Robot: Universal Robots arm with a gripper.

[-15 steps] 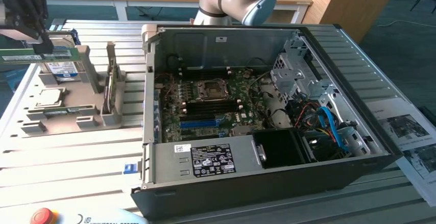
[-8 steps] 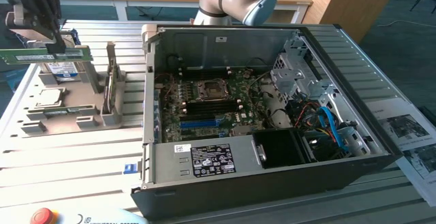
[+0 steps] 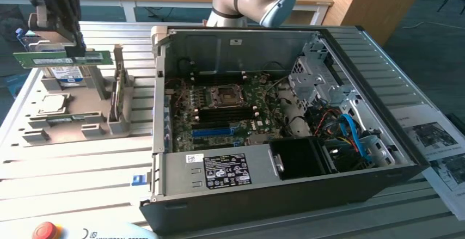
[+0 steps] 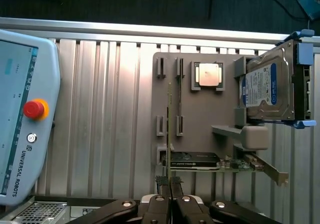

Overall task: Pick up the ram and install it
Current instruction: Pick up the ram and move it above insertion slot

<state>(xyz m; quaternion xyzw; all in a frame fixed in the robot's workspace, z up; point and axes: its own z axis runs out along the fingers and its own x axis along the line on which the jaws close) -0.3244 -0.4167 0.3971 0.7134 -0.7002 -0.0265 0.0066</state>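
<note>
The ram [image 3: 62, 59] is held lifted, clamped by the gripper [image 3: 73, 51], near the tray's [image 3: 87, 111] edge beside the pendant [image 4: 20, 134]; alignment with the motherboard's [image 3: 240, 114] slots is judged needed.

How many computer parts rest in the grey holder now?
4: hard drive at one end, processor beside it, graphics card standing on edge, and another ram stick. The gripper holds the ram above the holder. Smaller ones may be hidden.
</note>
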